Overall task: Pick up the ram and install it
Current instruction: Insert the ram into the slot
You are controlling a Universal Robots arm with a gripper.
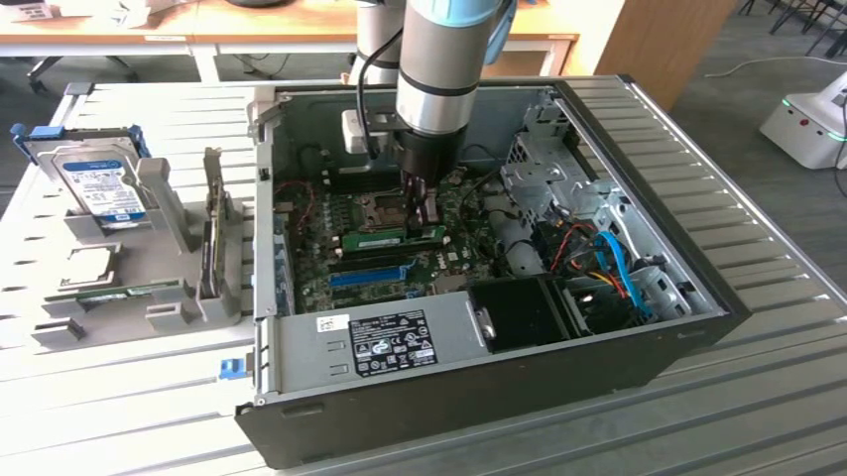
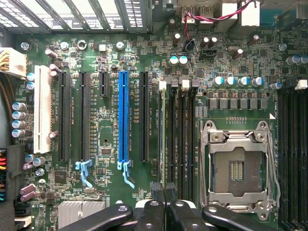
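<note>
Reaching into the computer case (image 1: 556, 382), the gripper (image 2: 165, 204) has its fingers drawn together over the ram (image 2: 163, 134) — edge-on in a motherboard (image 2: 103, 122) slot — hold unclear.

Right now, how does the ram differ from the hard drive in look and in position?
The ram is a thin green stick; the hard drive is a silver box with a blue label. The ram sits on the motherboard inside the case; the hard drive stands in a grey holder outside it.
</note>
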